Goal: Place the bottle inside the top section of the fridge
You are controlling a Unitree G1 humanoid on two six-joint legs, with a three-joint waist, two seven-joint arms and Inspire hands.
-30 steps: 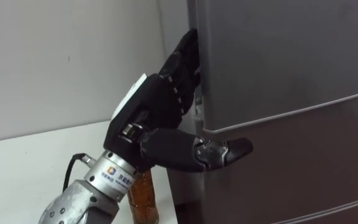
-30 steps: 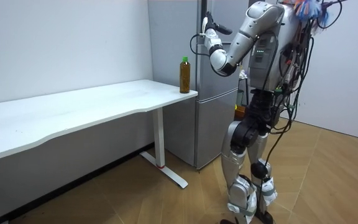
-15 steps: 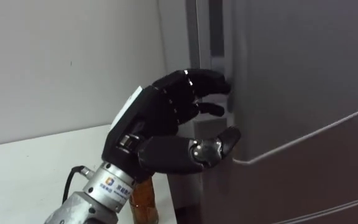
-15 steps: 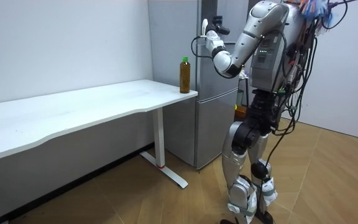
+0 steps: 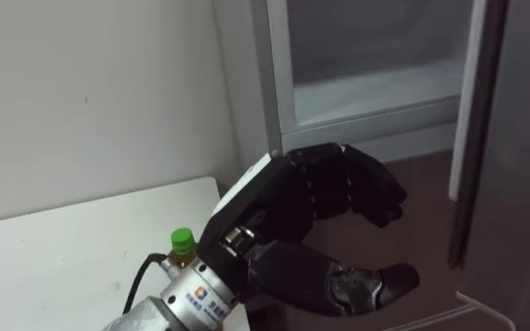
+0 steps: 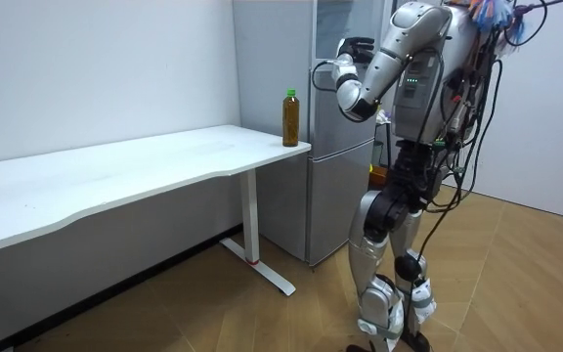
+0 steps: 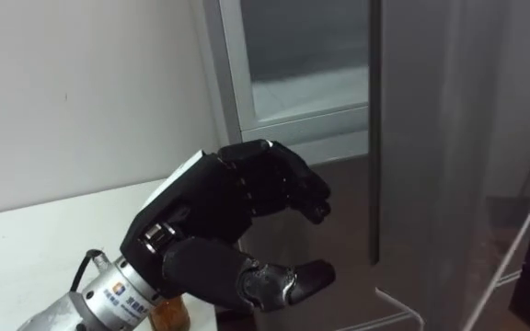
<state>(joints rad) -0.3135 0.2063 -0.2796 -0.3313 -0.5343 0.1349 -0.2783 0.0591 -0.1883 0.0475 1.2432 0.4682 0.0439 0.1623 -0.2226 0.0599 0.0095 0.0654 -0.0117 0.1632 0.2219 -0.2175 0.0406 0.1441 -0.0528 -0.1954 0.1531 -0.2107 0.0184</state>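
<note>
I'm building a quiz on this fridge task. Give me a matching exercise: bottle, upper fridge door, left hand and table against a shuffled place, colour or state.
Column one:
1 bottle
2 upper fridge door
3 left hand
4 table

Column two:
A open
B white
C standing upright on the table's end
D fingers curled, holding nothing

Pairs: 1-C, 2-A, 3-D, 4-B

Black hand (image 5: 316,198), silver wrist (image 5: 184,302), white tag (image 5: 245,187)
</note>
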